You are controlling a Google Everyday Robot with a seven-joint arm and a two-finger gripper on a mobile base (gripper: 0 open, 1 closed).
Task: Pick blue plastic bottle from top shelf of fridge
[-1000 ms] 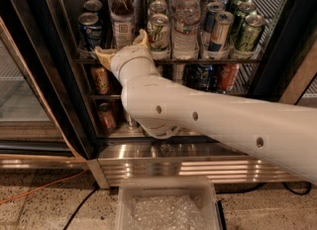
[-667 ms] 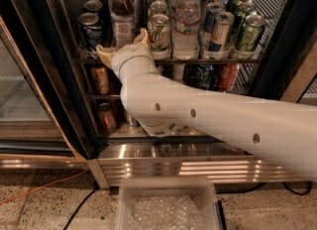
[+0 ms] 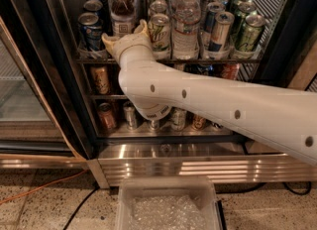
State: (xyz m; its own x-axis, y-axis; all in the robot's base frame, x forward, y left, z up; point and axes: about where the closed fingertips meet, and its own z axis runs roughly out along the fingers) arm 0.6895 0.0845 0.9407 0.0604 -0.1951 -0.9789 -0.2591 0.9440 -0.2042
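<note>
one close view, downward into the fridge (image 3: 163, 150), hand (image 3: 125, 34) at top shelf (image 3: 208, 61)

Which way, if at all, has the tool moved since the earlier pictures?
Yes. The tool has moved a little forward, judged against the front rail of the top shelf, closer to the blue plastic bottle.

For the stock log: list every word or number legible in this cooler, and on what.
No text reads clearly.
Label of the blue plastic bottle: print too small.
Markings on the cans of the top shelf: blurred.
The gripper, open, is at the shelf's front rail before the bottle.
</note>
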